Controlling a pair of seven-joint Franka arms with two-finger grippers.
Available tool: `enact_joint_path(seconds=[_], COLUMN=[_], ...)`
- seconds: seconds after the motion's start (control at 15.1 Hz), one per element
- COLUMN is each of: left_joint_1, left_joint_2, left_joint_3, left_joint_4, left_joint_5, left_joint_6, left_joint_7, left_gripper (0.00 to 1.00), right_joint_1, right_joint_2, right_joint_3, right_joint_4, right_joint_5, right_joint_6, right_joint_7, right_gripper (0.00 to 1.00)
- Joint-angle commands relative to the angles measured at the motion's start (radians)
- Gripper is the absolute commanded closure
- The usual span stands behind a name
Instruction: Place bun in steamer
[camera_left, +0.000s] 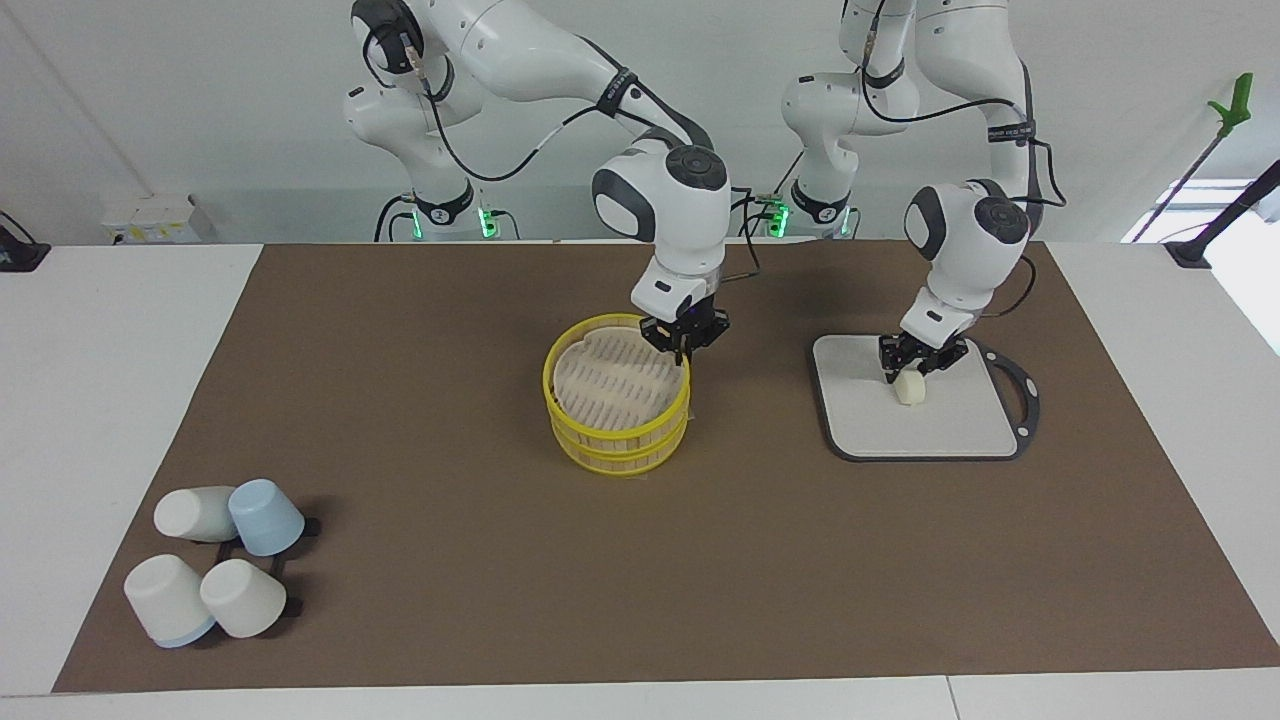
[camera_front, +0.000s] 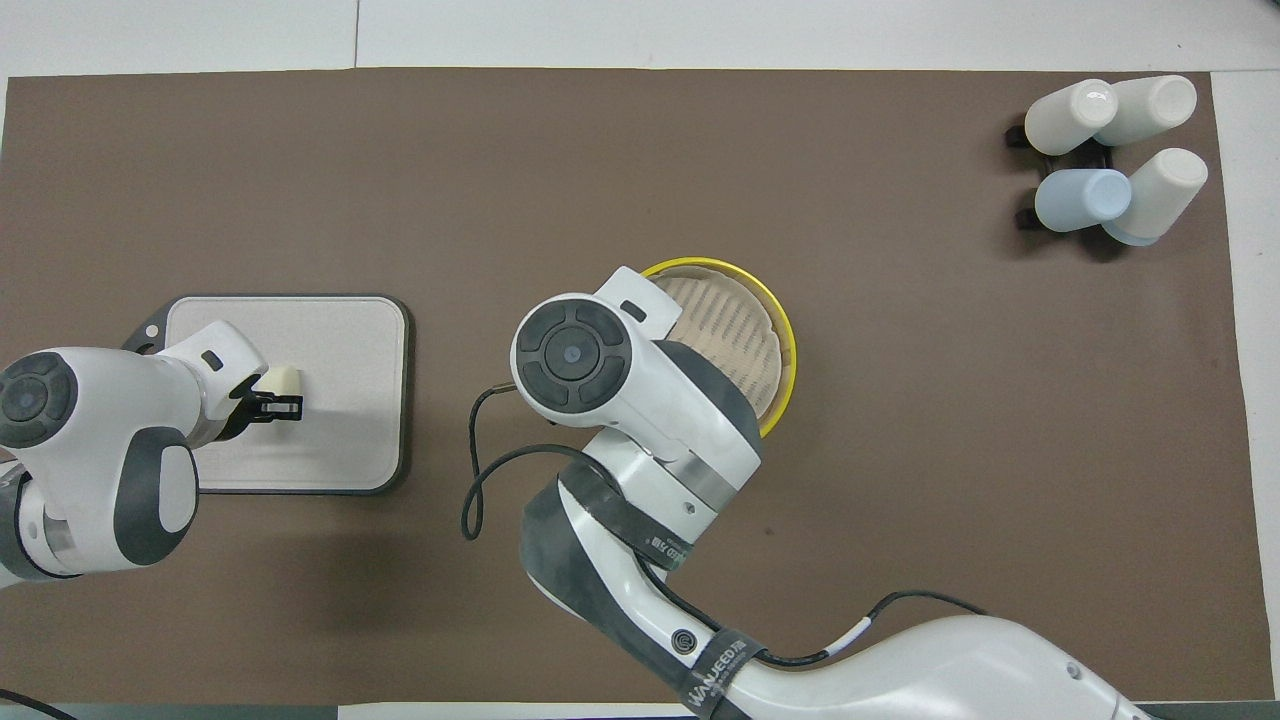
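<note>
Grey cutting board (camera_left: 950, 425) on brown mat (camera_left: 450, 400); four cups (camera_left: 215, 565) at mat corner.

We saw a matt brown, paper-like mat (camera_left: 400, 450) over the smooth white counter (camera_left: 110, 380). The steamer (camera_left: 617, 392) looked like pale slatted bamboo inside a glossy yellow rim. The bun (camera_left: 910, 389) seemed soft and matt. The cutting board (camera_left: 900, 430) had a matt pale face with dark rubbery edging. The cups (camera_left: 215, 565) appeared smooth matt plastic.

Bun (camera_left: 911, 389) on cutting board (camera_left: 870, 425)
</note>
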Motion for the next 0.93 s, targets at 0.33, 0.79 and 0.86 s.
enact_joint_path(seconds=[0.33, 0.79, 0.86], left_joint_1=[-0.219, -0.601, -0.633], left_joint_2=[0.177, 0.255, 0.258], left_joint_3=[0.002, 0.003, 0.003], left_joint_4=[0.698, 0.658, 0.614], left_joint_5=[-0.026, -0.059, -0.059], left_joint_6=[-0.592, -0.274, -0.218], left_joint_7=[-0.510, -0.861, -0.862], left_gripper=[0.76, 0.76, 0.76], right_joint_1=[-0.317, -0.423, -0.423], right_joint_2=[-0.066, -0.100, -0.101], right_joint_3=[0.009, 0.008, 0.008], right_joint_4=[0.234, 0.162, 0.160], right_joint_5=[0.026, 0.014, 0.014], right_joint_6=[-0.530, -0.555, -0.555], right_joint_7=[-0.602, -0.753, -0.753], right_gripper=[1.00, 1.00, 1.00])
